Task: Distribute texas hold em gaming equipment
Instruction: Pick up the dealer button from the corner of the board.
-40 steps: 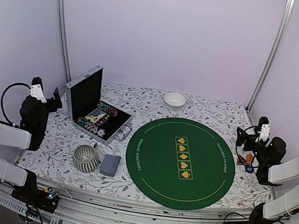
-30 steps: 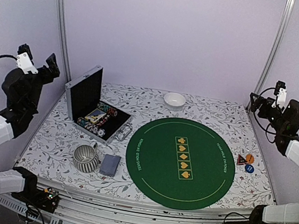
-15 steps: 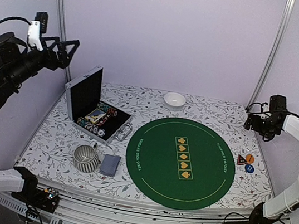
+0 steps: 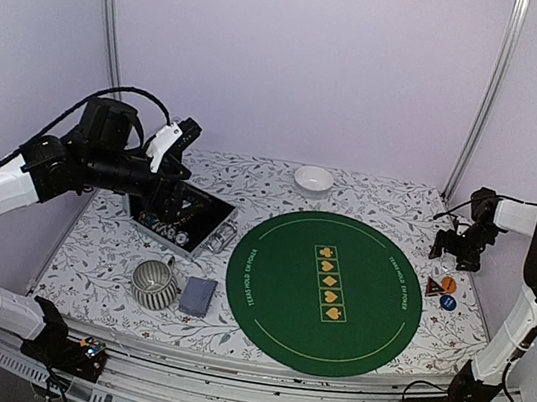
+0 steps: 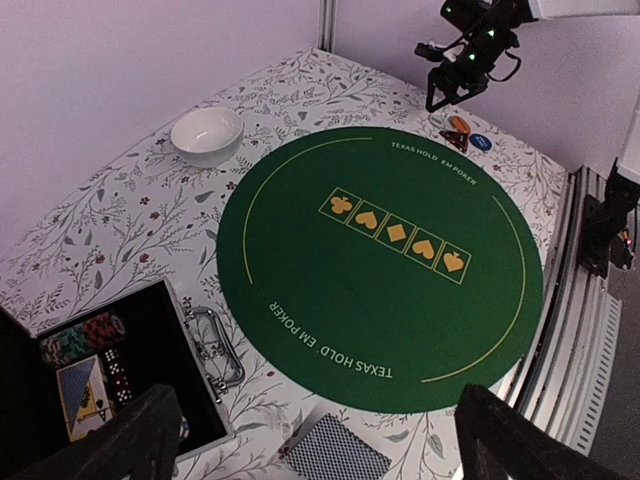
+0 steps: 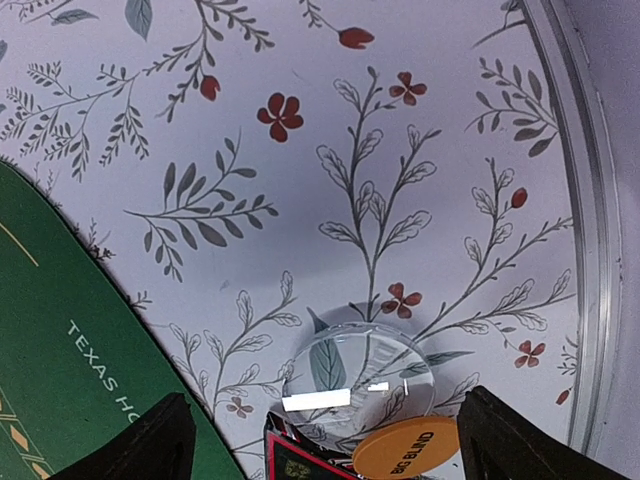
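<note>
The right gripper (image 4: 456, 251) hangs low over the flowered table (image 6: 300, 150), and four small pieces lie together just below it. There is one clear disc (image 6: 358, 370) and one orange disc (image 6: 405, 447) at its near edge. One red triangular marker (image 6: 300, 462) lies on the side of the green mat (image 6: 60, 350). One blue disc (image 4: 448, 303) lies a little more toward the arm bases. In the wrist view the first three lie between the two fingers, which stand wide apart and hold nothing.

The left gripper (image 5: 315, 400) is high up, near the one open case (image 5: 120, 370). Its fingers are also spread wide and grip nothing. The case holds rows of chips (image 5: 80, 338), one card pack (image 5: 85, 395) with a picture on its face, and some dark dice (image 5: 115, 375), too small to count.

One folded cloth, blue and patterned, lies flat on the table, toward the arm bases from this gripper. It is just beside the one ribbed mug (image 4: 153, 283) and near the edge of the mat. What the mug holds I cannot tell.

One white bowl (image 5: 207, 135) stands beyond the mat, well apart from both grippers. Its inside shows plain white.
</note>
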